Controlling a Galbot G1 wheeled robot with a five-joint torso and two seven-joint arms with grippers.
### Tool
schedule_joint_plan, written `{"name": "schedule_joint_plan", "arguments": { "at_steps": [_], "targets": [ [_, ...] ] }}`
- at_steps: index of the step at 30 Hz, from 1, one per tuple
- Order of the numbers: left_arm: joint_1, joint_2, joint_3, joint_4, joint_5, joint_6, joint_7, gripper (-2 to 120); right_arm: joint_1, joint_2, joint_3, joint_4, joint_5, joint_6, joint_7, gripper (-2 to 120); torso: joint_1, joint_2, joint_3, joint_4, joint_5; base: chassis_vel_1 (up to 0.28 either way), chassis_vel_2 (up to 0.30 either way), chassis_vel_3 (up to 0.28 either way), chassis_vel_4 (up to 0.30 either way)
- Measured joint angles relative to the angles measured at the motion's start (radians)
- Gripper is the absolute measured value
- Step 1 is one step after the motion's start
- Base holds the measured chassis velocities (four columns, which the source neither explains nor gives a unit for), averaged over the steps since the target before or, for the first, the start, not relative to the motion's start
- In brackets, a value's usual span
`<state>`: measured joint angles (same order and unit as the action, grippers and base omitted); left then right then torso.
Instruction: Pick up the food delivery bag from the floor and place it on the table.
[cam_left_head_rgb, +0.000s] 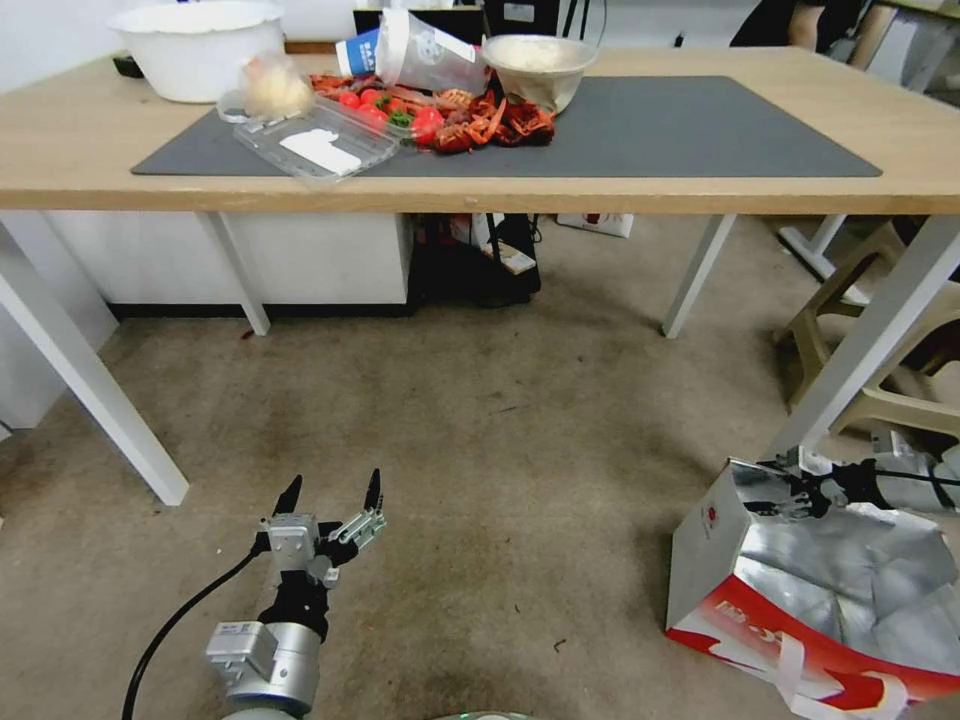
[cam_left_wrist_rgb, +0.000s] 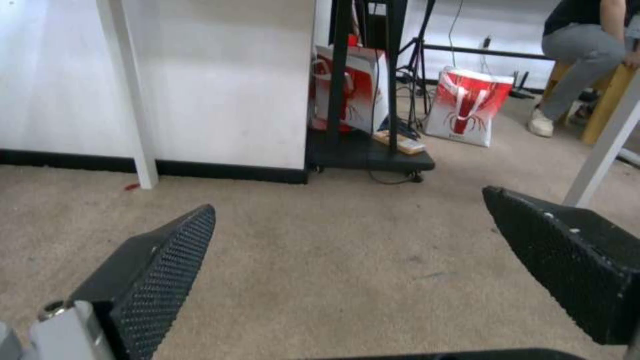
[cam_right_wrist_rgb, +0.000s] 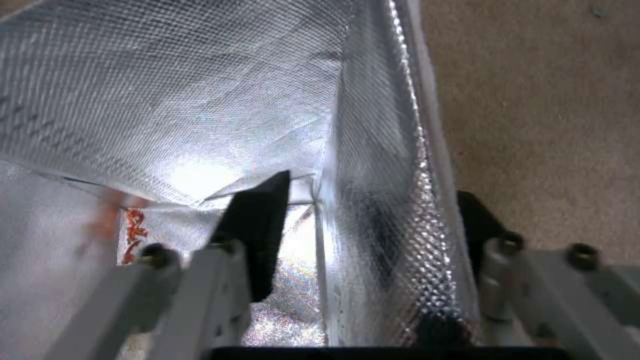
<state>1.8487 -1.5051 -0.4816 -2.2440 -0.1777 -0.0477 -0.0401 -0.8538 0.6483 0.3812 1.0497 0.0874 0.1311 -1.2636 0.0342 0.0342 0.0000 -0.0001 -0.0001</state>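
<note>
Bag: the food delivery bag (cam_left_head_rgb: 800, 590) stands on the floor (cam_left_head_rgb: 520, 430) at our right, beside a white leg of the table (cam_left_head_rgb: 700, 195), mouth open and upward, silver foil lining showing, red along its lower edge.
Right gripper, head view: we see the right gripper (cam_left_head_rgb: 800, 497) at the bag's far top edge, reaching in from the right, dark against the foil.
Right gripper, wrist view: here we see what the head view does not resolve. One dark finger (cam_right_wrist_rgb: 257, 235) sits inside the bag against the foil; the other finger (cam_right_wrist_rgb: 477, 225) is outside, over the carpet. The bag's side wall (cam_right_wrist_rgb: 393, 200) runs between them. The jaws straddle the wall with a gap around it; we cannot tell from these frames whether the pads press on it yet.
Left gripper: the left gripper (cam_left_head_rgb: 330, 490) hovers low over bare floor at our left, well apart from the bag, fingers spread and holding nothing.
Left wrist view: both textured fingertips (cam_left_wrist_rgb: 167, 260) frame empty carpet. This view also looks under the table to a dark wheeled stand (cam_left_wrist_rgb: 370, 155) and two other red-and-white bags (cam_left_wrist_rgb: 470, 107) standing beyond it; the head view hides most of that behind the table edge.
Table top, head view: a dark grey mat (cam_left_head_rgb: 640, 130) carries a clear plastic tray (cam_left_head_rgb: 315, 140), red food pieces (cam_left_head_rgb: 470, 120), a tipped cup (cam_left_head_rgb: 425, 50) and a bowl (cam_left_head_rgb: 540, 70); a large white bowl (cam_left_head_rgb: 195, 45) sits at the far left corner. The mat's right half is bare.
</note>
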Motion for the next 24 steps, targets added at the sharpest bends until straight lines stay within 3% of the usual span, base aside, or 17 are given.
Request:
{"name": "schedule_joint_plan", "arguments": {
  "at_steps": [1,5,8,9,12,20,24],
  "targets": [
    [0.0,0.0,0.0,0.0,0.0,0.0,0.0,100,0.0,0.0,0.0,0.0,0.0,0.0,0.0,43,0.0,0.0,0.0,0.0,0.0,0.0,0.0,0.0,0.0],
    [0.004,-0.008,0.003,-0.002,0.005,-0.008,0.001,100,0.002,0.002,0.001,-0.004,0.002,0.012,0.0,24,0.0,0.0,0.0,0.0,0.0001,0.0,0.0,0.0,0.0],
    [0.004,-0.008,0.004,-0.001,0.005,-0.01,0.001,100,0.002,0.003,0.002,-0.005,0.004,0.018,0.0,19,0.0,0.0,0.0,0.0,0.0001,0.0,0.0,0.0,0.0],
    [0.005,-0.008,0.003,-0.002,0.005,-0.012,0.0,100,0.002,0.003,0.004,-0.007,0.01,0.027,0.0,10,0.0,0.0,0.0,0.0,0.0,0.0,0.0,0.0,0.0],
    [0.006,-0.005,0.001,-0.005,0.0,-0.012,0.0,100,-0.005,0.003,0.008,-0.007,0.03,0.035,-0.001,0,0.0,0.0,0.0,0.0001,0.0001,0.0,0.0,0.0,0.0],
    [0.008,-0.003,0.0,-0.015,-0.005,-0.012,0.003,100,-0.027,-0.003,0.038,0.014,0.105,0.033,-0.061,0,0.0,0.0,0.0,0.0001,0.0002,0.0,0.0,0.0,0.0],
    [0.007,0.0,-0.002,-0.017,-0.006,-0.019,0.007,100,-0.082,-0.022,0.075,0.091,0.182,-0.014,-0.109,0,0.0,0.0,0.0,0.0001,0.0002,0.0,0.0,0.0,0.0]
  ]
}}
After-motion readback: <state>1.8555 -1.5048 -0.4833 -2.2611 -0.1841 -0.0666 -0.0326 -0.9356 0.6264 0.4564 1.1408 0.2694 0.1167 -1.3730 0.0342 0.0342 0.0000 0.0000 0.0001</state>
